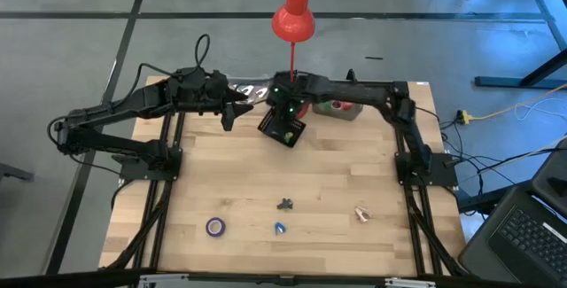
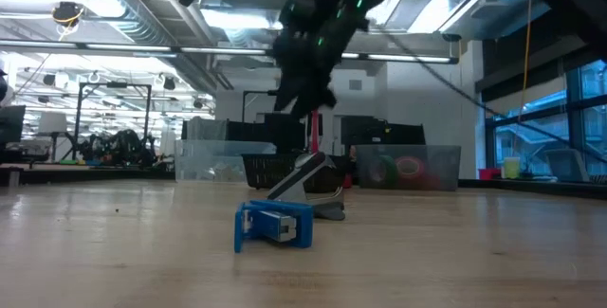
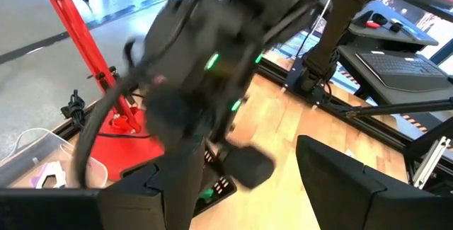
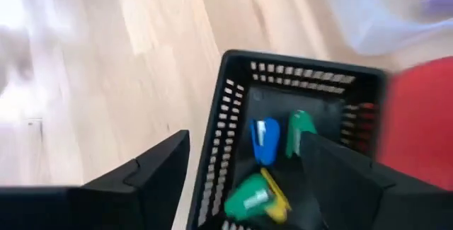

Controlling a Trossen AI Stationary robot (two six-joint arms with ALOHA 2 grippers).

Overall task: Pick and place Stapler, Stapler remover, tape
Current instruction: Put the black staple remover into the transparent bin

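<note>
While right claw (image 4: 244, 166) hangs spread over black basket (image 4: 233, 102), its wrist view alone shows blue stapler (image 4: 265, 141) inside

The basket (image 1: 283, 129) sits at the table's (image 1: 354, 173) far edge – before the lamp (image 1: 293, 18) (small pieces inside).

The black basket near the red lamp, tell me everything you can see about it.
The black basket is a small rectangular bin that looks like plastic, with rows of slots through its walls and an open top. It sits on the wooden table at the far side, turned at an angle, close to the red lamp's base. Inside lie a blue piece, a green piece and a green-and-yellow piece. The right claw hangs open just above it, not touching.
</note>
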